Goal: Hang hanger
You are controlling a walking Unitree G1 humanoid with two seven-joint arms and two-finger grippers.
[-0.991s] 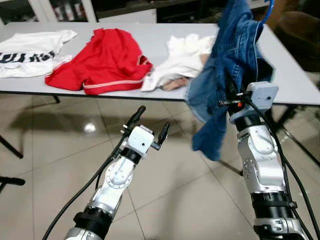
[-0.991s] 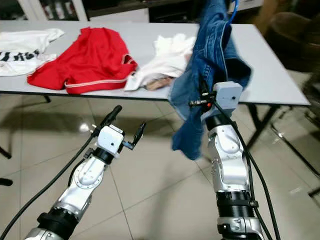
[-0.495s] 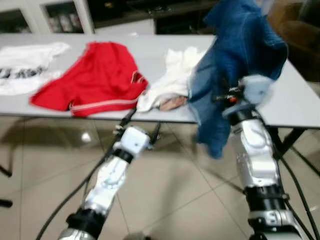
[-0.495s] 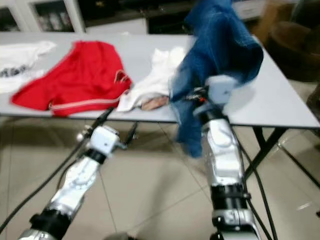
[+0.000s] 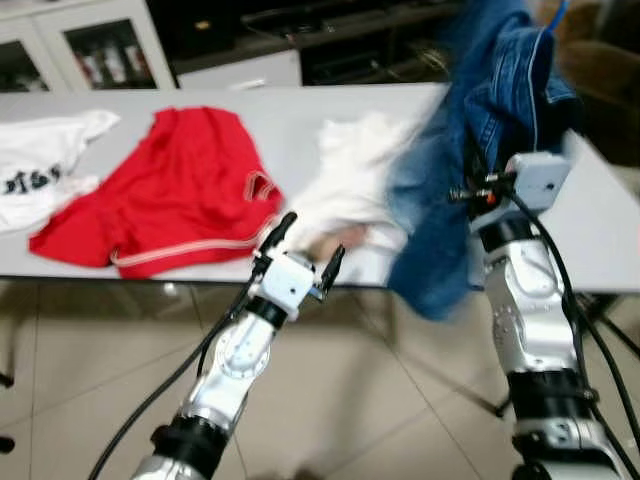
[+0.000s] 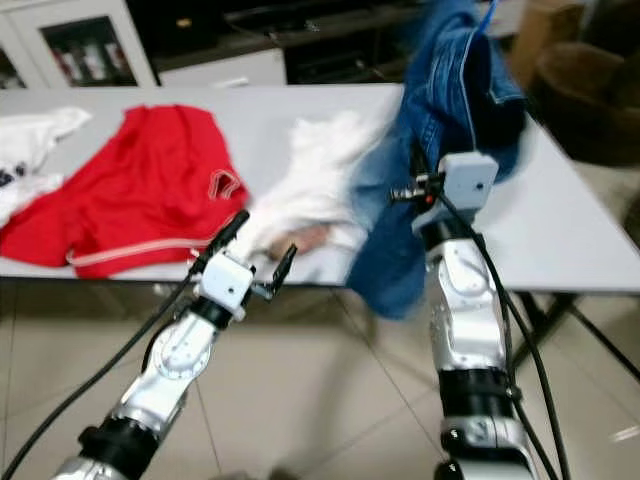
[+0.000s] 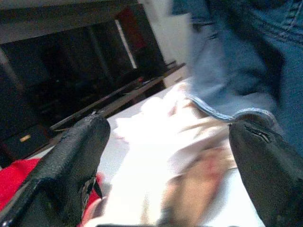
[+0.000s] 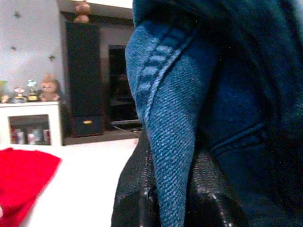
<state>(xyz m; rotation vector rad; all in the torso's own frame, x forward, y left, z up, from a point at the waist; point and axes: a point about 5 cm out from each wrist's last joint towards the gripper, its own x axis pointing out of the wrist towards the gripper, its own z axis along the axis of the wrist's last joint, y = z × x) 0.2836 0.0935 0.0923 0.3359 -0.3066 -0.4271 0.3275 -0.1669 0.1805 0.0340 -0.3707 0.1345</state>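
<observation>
The right claw [image 8: 175,198] is pinched on heavy, floppy jeans [image 5: 480,130] held above the counter [image 5: 600,220], best gripped by the thick seam, while the left claw [image 5: 305,250] hovers open and empty.

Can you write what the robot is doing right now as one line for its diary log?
right gripper: shut on blue jeans, held up over table | left gripper: open, empty, near white garment | red shorts on table
</observation>
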